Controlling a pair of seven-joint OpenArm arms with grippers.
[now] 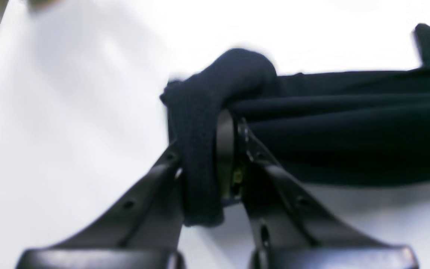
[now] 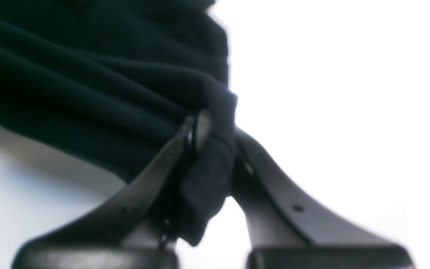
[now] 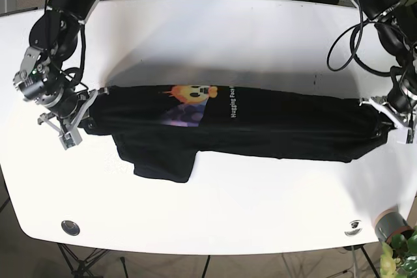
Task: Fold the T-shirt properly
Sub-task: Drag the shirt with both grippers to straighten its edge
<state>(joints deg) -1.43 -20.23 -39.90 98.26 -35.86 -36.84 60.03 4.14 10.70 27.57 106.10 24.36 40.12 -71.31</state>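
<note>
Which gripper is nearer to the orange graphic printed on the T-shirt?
Right. The right gripper clamps the T-shirt end closest to the orange graphic; the left gripper clamps the far end.

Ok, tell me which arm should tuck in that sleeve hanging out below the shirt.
Right, probably. The loose sleeve lies near the right gripper; the left gripper is far across. Both are shut on the black T-shirt, so it must release first.

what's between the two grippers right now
The black T-shirt spans the whole stretch in the base view, pulled long over the white table, one end pinched in the left gripper and the other in the right gripper.
</note>
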